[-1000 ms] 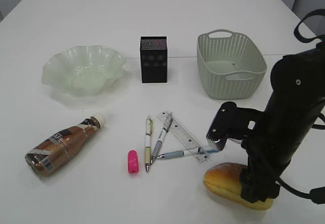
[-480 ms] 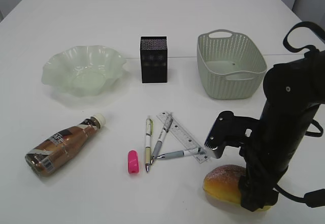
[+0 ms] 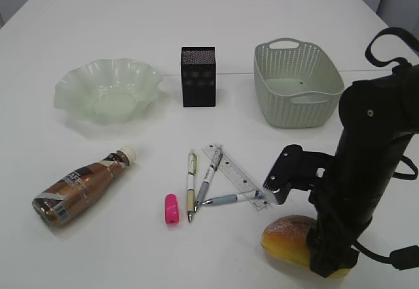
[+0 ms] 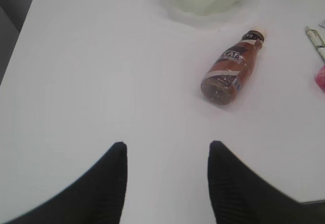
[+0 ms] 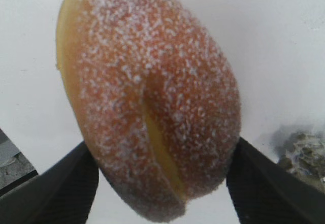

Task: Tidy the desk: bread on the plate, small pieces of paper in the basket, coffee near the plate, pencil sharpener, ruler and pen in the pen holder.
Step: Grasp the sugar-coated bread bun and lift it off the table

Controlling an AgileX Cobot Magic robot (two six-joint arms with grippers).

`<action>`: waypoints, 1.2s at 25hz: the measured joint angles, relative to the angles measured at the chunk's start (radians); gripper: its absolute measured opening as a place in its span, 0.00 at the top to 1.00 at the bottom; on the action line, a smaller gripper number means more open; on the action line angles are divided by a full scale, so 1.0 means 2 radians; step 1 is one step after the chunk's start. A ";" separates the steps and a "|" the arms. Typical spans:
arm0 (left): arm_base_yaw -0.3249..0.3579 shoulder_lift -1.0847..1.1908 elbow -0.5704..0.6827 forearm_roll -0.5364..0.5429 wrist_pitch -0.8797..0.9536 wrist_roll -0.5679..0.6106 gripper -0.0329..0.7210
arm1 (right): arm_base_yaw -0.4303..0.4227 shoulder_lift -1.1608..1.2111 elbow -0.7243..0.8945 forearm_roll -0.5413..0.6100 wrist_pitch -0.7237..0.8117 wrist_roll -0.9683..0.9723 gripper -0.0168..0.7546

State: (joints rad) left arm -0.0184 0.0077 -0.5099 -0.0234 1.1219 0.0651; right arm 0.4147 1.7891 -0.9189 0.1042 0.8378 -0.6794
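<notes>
exterior: bread [image 3: 288,236] at near right of counter [image 3: 131,27], under right arm, long axis across view; plate [image 3: 108,91] far left | left wrist: left pincer [image 4: 165,181] apart, empty, bottle [image 4: 231,66] ahead | right wrist: right pincer [image 5: 161,176] spread wide, flanking bread [image 5: 152,92], not clamped

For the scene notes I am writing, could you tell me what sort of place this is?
Probably a staged desk set up for robot trials: a plain white table carrying pens, a ruler and a black pen holder, with a robot arm's right gripper straddling the bread.
</notes>
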 joint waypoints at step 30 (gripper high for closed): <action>0.000 0.000 0.000 0.000 0.000 0.000 0.46 | 0.000 0.005 -0.017 0.017 0.029 0.064 0.68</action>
State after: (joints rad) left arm -0.0184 0.0077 -0.5099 -0.0234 1.1219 0.0651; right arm 0.4147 1.7999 -0.9524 0.1385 0.8950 -0.5508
